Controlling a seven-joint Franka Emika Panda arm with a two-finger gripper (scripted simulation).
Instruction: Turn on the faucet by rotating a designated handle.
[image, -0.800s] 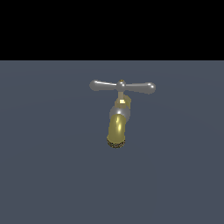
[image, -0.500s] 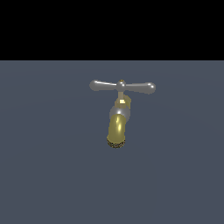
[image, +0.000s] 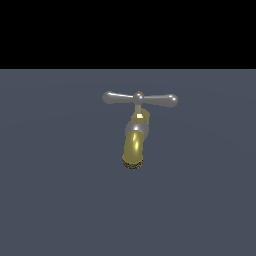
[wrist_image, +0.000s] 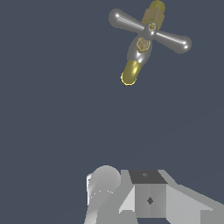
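Observation:
The faucet (image: 133, 145) stands on a dark grey-blue surface, near the middle of the exterior view. Its brass-gold curved spout points toward the camera and ends in a dotted tip. On top lies the handle (image: 140, 98), a silver-grey crossbar with two rounded ends and a small centre knob on a brass stem. It runs level from the exterior view's left to its right. The wrist view sees the faucet (wrist_image: 131, 72) from above and at a distance, with the handle (wrist_image: 150, 29) lying slantwise across it. No gripper fingers show in the exterior view.
Grey parts of the arm (wrist_image: 148, 197), a rounded cylinder and a boxy block, fill the lower edge of the wrist view, well apart from the faucet. The dark surface (image: 60, 200) spreads out on all sides. A black band lies beyond it.

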